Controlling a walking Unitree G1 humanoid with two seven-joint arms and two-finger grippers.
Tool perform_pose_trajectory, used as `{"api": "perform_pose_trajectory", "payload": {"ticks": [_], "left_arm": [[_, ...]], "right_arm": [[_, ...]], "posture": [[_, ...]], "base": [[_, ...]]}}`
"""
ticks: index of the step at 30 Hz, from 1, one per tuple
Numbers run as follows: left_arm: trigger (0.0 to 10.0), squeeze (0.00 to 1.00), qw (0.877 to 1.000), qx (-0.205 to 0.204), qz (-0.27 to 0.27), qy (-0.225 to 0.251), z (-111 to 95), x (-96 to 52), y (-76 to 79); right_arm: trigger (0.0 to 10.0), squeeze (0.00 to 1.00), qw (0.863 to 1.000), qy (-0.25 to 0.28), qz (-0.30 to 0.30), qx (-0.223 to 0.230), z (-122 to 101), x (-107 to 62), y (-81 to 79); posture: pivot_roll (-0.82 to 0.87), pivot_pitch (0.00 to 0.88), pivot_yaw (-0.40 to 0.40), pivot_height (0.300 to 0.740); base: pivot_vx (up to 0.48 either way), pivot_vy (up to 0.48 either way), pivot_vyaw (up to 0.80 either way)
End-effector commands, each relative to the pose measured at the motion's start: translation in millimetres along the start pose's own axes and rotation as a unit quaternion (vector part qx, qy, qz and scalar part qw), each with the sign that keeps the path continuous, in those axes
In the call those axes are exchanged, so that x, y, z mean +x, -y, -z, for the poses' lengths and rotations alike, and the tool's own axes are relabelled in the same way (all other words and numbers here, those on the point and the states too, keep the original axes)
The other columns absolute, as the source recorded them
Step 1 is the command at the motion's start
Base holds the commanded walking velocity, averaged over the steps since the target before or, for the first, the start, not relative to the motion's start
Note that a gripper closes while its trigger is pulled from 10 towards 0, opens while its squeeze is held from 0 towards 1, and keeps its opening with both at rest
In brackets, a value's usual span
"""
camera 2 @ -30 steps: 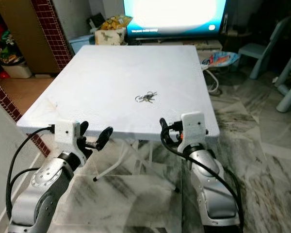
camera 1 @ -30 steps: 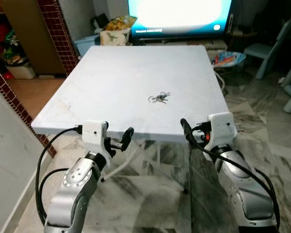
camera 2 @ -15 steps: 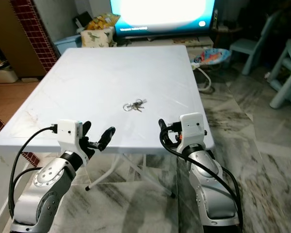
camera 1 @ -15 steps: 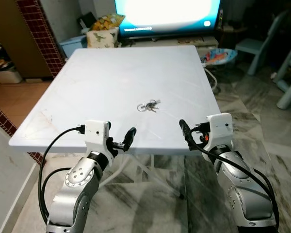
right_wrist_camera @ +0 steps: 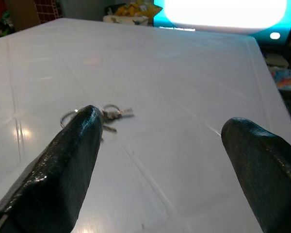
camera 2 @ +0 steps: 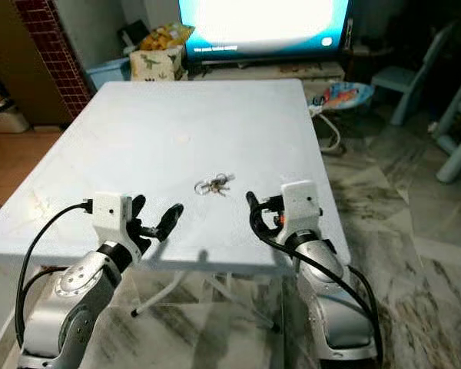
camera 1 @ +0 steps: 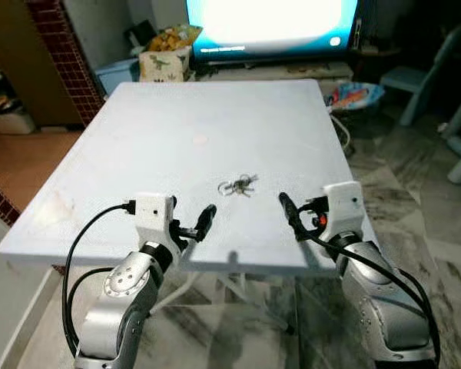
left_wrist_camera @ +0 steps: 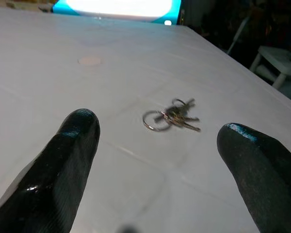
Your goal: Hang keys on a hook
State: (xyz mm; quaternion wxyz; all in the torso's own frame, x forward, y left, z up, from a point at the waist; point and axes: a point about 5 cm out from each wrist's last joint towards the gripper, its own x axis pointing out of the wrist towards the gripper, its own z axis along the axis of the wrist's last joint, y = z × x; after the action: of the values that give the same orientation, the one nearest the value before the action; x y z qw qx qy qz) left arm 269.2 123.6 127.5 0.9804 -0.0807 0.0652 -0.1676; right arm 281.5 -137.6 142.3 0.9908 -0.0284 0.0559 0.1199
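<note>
A small bunch of keys point(camera 1: 238, 185) on a metal ring lies flat on the white table point(camera 1: 200, 115), a little in front of its middle. Both arms reach over the table's near edge. My left gripper point(camera 1: 189, 222) hovers open just short of the keys and to their left; in the left wrist view the keys point(left_wrist_camera: 170, 116) lie between and beyond its fingers point(left_wrist_camera: 72, 145). My right gripper point(camera 1: 293, 217) is open too, to the right of the keys and nearer to me. In the right wrist view one finger point(right_wrist_camera: 72, 150) partly covers the keys point(right_wrist_camera: 114, 113).
A lit TV screen point(camera 1: 269, 23) stands behind the table, with a printed bag point(camera 1: 166, 58) and a blue box point(camera 1: 117, 73) beside it. A brick pillar point(camera 1: 61, 54) is at the left; a pale blue chair point(camera 1: 415, 77) and toys stand on the marble floor at the right.
The camera has come closer, so the table fills more of the picture. Both grippers now hang over the table's near edge instead of in front of it. The keys lie where they were.
</note>
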Motion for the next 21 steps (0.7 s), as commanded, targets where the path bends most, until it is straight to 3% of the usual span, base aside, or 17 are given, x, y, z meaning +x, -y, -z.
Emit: {"api": "perform_pose_trajectory", "payload": {"ticks": [1,9,21], "left_arm": [[10.0,0.00,1.000,0.006,-0.018,-0.002,-2.1,-2.7,-8.3],[10.0,0.00,1.000,0.003,-0.017,-0.005,-1.0,-2.5,-7.7],[10.0,0.00,1.000,0.007,-0.013,-0.005,-1.3,-2.3,-6.9]], "right_arm": [[10.0,0.00,1.000,0.004,-0.016,0.004,-2.6,1.1,-8.5],[10.0,0.00,1.000,0.003,-0.016,0.004,-2.8,1.8,-7.9],[10.0,0.00,1.000,0.003,-0.015,0.002,-2.4,2.5,-8.7]], "posture": [[-0.03,0.055,0.054,0.740],[-0.03,0.055,0.054,0.740],[-0.02,0.047,0.054,0.740]], "base": [[0.244,0.277,0.00],[0.030,0.035,0.00],[0.000,0.352,0.00]]}}
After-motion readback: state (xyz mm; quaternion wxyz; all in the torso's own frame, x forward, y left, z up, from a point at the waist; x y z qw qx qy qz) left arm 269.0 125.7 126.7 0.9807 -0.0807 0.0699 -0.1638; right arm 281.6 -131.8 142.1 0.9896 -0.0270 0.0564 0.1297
